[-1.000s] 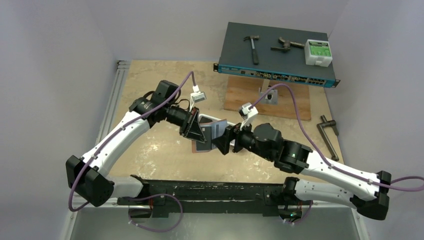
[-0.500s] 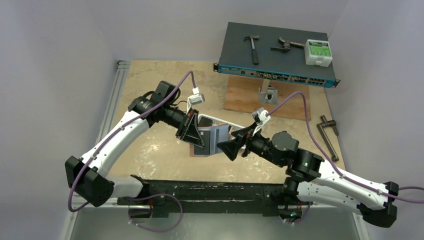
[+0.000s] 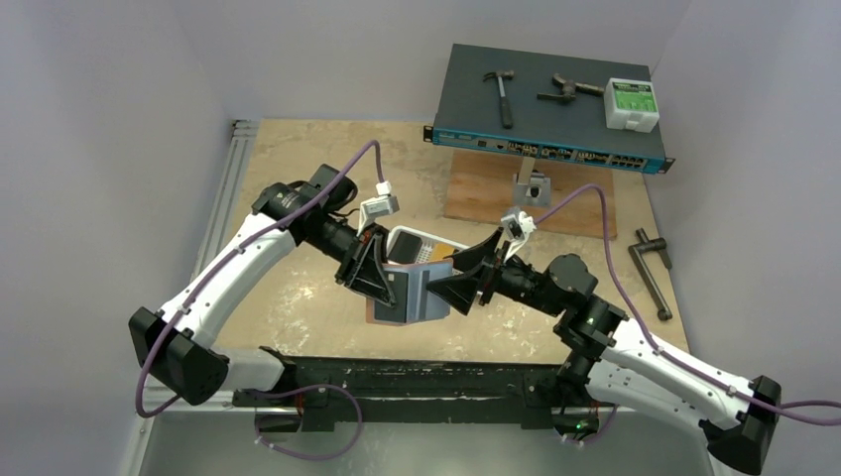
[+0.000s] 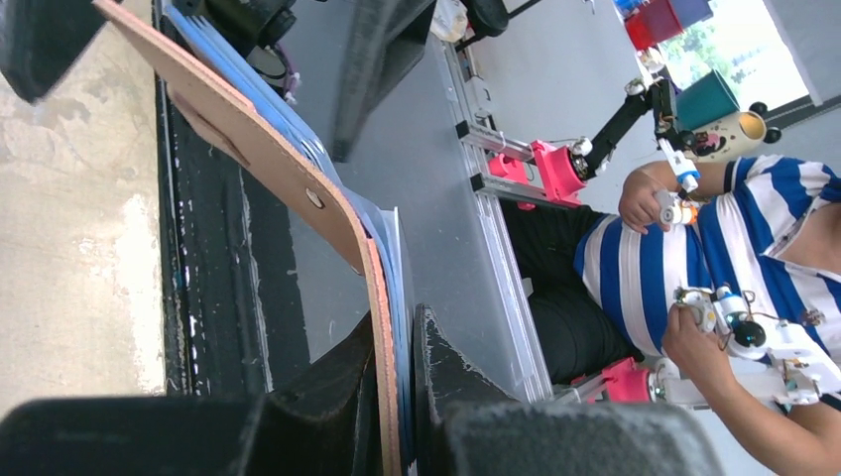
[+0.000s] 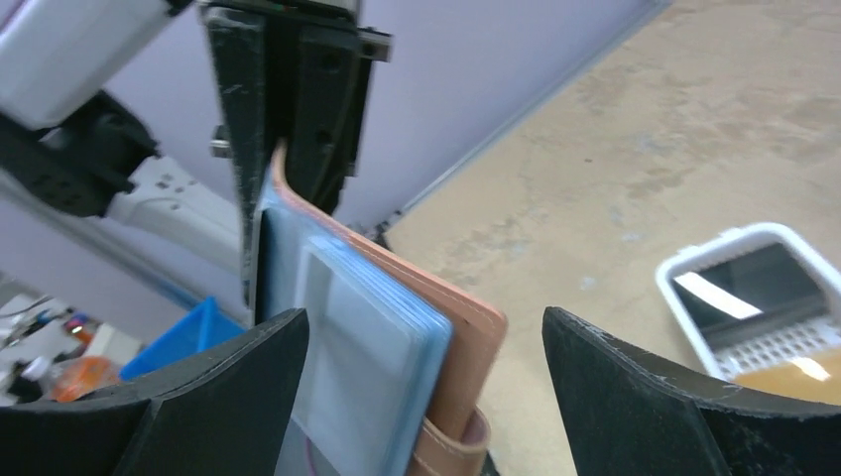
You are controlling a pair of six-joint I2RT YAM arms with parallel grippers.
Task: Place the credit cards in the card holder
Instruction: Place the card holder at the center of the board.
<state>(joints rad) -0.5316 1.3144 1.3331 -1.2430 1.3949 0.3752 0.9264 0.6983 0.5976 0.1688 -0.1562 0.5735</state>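
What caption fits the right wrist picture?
Left gripper holds the card holder up in front of the open right gripper.

Two arms are seen bolted to a black mounting bar (image 3: pixel 417 382). The left arm (image 3: pixel 233 263), at the bar's left end, and the right arm (image 3: pixel 674 369), at its right end, are built of white shells dotted with small dark screws and are linked by black cylindrical joints. A purple cable (image 3: pixel 803 405) is run along each arm, away from the bar, to a small white camera block (image 3: pixel 378 206) at the wrist. The left gripper (image 3: pixel 385 286) and the right gripper (image 3: pixel 444 278) are fitted with black, wedge-shaped fingers (image 5: pixel 674 397) of a matte, grainy finish.
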